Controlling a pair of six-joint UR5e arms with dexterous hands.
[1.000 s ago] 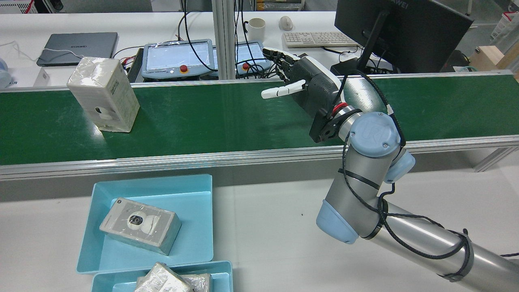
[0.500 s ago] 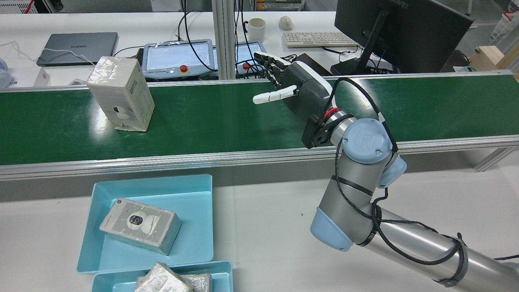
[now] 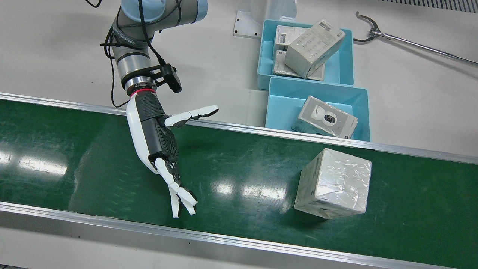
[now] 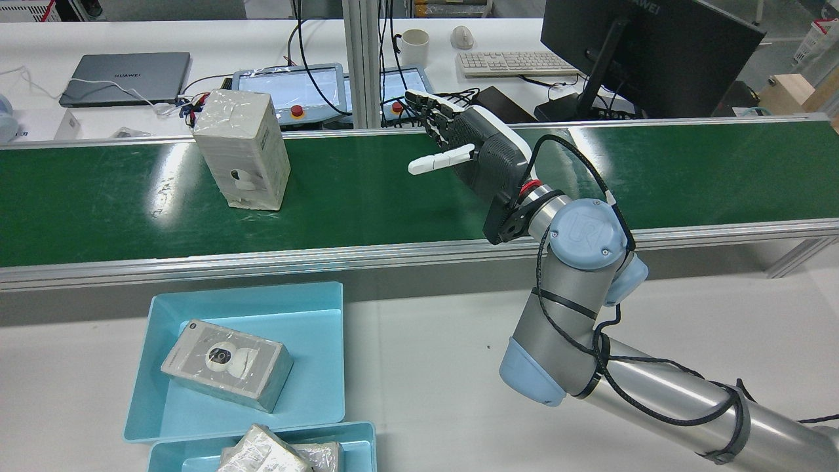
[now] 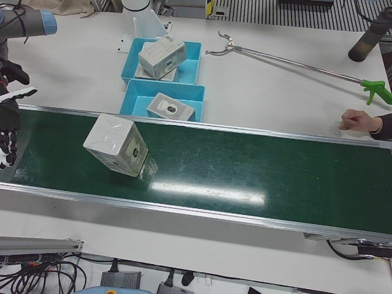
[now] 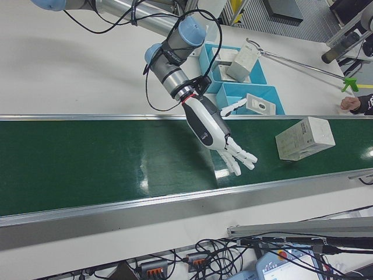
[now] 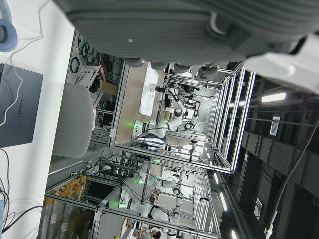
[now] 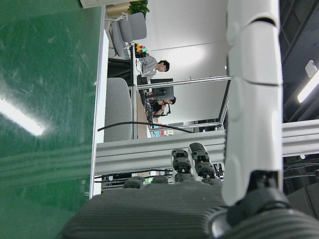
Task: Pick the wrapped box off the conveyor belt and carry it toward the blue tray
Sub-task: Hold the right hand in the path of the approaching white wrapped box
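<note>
The fingers (image 3: 182,196) of the right hand (image 3: 157,140) are spreading apart over the green conveyor belt (image 3: 239,175), holding nothing, with the thumb sticking out sideways toward the belt's near rail. The hand is hovering palm-open above the belt, well apart from the white plastic-wrapped box (image 3: 333,183), which is standing on the belt on the side toward the robot's left. In the rear view the same wrapped box (image 4: 242,149) is sitting upright, with the hand (image 4: 482,154) facing it from across a bare stretch of belt. The light-blue plastic tray (image 3: 289,102) is resting on the white desk (image 3: 410,74) just beside the belt, holding another wrapped box (image 3: 324,122), and a second blue tray (image 3: 345,69) behind it is carrying more wrapped boxes. The left hand (image 5: 7,131) is showing only in its own camera as a dark blur; whether its fingers are apart I cannot tell.
</note>
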